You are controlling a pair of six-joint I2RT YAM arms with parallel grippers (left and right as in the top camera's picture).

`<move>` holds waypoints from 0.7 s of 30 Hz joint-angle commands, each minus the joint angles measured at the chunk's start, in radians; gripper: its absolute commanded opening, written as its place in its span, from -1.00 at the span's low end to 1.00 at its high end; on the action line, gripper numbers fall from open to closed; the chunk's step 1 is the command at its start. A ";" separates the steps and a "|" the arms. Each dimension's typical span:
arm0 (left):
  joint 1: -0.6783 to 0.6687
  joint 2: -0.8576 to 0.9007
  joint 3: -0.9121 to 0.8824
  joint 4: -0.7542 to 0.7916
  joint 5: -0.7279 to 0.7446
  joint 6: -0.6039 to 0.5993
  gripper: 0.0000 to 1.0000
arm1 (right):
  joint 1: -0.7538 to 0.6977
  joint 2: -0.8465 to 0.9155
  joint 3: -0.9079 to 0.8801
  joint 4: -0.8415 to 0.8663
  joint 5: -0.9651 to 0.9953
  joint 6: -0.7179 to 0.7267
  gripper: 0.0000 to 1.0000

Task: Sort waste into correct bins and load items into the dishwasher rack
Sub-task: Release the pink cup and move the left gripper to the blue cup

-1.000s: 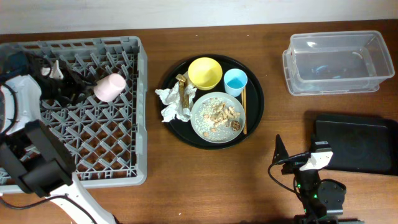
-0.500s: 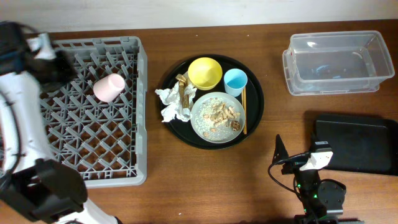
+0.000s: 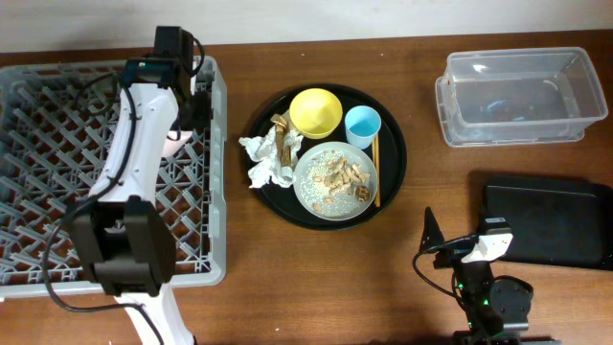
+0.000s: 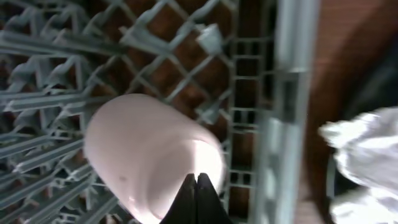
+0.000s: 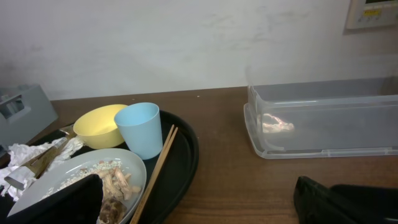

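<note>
A pink cup (image 4: 149, 155) lies on its side in the grey dishwasher rack (image 3: 57, 192), near the rack's right wall (image 4: 280, 93). My left gripper (image 4: 196, 199) hangs just over the cup, shut and empty. In the overhead view the left arm hides most of that cup (image 3: 175, 140). On the round black tray (image 3: 393, 163) sit a yellow bowl (image 3: 316, 112), a light-blue cup (image 3: 363, 126), a speckled plate (image 3: 311, 192) with food scraps (image 3: 340, 174), chopsticks (image 3: 375, 168) and crumpled napkins (image 3: 268, 163). My right gripper (image 5: 199, 211) stands open low over the table, right of the tray.
A clear plastic tub (image 3: 517, 96) stands at the back right. The flat black container (image 3: 546, 225) lies in front of it, just right of my right arm. Bare wood shows between the tray and both bins.
My left arm moved a little way right, from the rack's middle to near its right wall, over the pink cup, and its jaws closed. The cup stays in the rack. The right arm has not moved.
</note>
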State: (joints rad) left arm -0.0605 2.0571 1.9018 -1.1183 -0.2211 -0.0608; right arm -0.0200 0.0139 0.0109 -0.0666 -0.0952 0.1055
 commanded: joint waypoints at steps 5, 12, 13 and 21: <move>0.048 0.005 0.003 -0.013 -0.113 -0.051 -1.00 | -0.008 -0.008 -0.005 -0.005 0.005 0.003 0.97; 0.062 -0.009 0.007 -0.069 -0.307 -0.161 -1.00 | -0.008 -0.008 -0.005 -0.005 0.005 0.003 0.97; 0.062 -0.018 0.007 -0.069 -0.302 -0.167 -1.00 | -0.008 -0.008 -0.005 -0.005 0.005 0.003 0.97; 0.059 -0.097 0.008 -0.015 -0.128 -0.197 -1.00 | -0.008 -0.008 -0.005 -0.005 0.005 0.003 0.97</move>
State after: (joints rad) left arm -0.0013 2.0449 1.9018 -1.1652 -0.4515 -0.2272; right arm -0.0200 0.0139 0.0109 -0.0666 -0.0952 0.1051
